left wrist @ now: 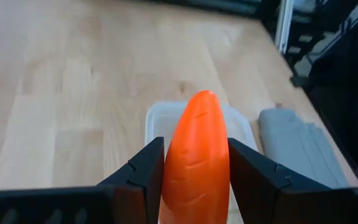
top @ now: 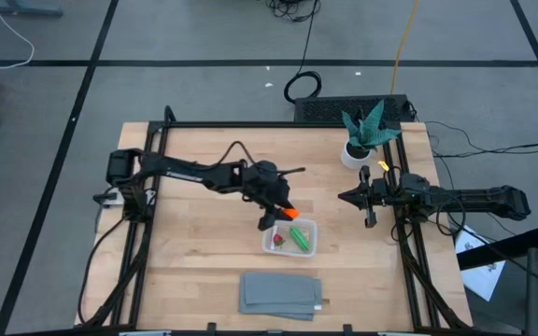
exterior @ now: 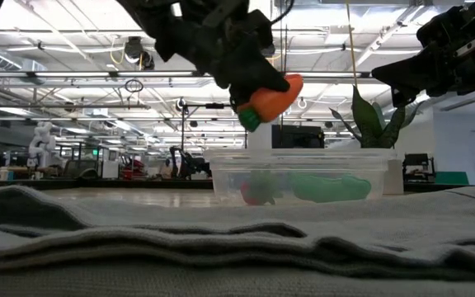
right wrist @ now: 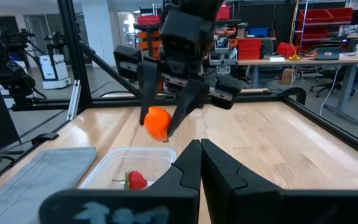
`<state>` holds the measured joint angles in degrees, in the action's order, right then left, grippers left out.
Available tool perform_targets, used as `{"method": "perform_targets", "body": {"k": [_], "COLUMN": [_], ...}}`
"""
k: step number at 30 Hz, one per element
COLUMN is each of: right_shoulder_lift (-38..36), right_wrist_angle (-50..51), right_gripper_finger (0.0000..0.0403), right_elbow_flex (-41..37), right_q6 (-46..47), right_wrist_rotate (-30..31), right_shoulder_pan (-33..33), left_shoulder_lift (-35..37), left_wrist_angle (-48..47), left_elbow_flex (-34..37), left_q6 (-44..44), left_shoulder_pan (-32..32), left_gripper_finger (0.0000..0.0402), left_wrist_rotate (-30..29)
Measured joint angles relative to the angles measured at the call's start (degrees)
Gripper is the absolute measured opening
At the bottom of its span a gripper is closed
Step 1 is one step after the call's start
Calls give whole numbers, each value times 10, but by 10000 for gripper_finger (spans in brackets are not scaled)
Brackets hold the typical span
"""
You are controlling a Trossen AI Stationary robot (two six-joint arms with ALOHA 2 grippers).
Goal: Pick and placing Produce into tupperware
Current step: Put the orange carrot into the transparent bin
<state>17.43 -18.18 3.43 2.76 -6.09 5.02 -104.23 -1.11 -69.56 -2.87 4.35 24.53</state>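
Note:
My left gripper [top: 283, 211] is shut on the orange carrot [left wrist: 196, 163], just above the far left corner of the clear tupperware [top: 291, 237]. In the low view the carrot [exterior: 270, 99] hangs clear above the tupperware [exterior: 299, 177]. A red berry [top: 276, 241] and a green pod [top: 299, 240] lie inside on the tupperware's floor. My right gripper [top: 344, 197] waits shut at the table's right side, touching nothing. My left gripper pinches the carrot's two sides [left wrist: 173, 180] between its two fingers, which lie across the carrot. The orange tip [left wrist: 202, 99] juts out past the fingertips, slanting upward. The carrot is lifted clear; its green top [exterior: 249, 120] shows at the low end.
A folded grey cloth [top: 281, 295] lies near the table's front edge, right before the tupperware. A spiky green plant in a white pot [top: 362, 140] stands at the far right corner. Bare wood spreads over the left half of the table.

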Motion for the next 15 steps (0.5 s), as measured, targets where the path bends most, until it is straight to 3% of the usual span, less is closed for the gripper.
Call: {"method": "perform_targets", "body": {"k": [15], "right_shoulder_lift": [0], "right_wrist_angle": [-1], "right_gripper_finger": [0], "right_elbow_flex": [0], "right_q6": [0], "right_wrist_rotate": [0], "right_shoulder_pan": [0], "left_shoulder_lift": [-66], "left_wrist_angle": [-14], "left_elbow_flex": [-12], "left_q6": [-1], "left_shoulder_pan": [-31], "left_gripper_finger": [150], "left_wrist_rotate": [-25]}}
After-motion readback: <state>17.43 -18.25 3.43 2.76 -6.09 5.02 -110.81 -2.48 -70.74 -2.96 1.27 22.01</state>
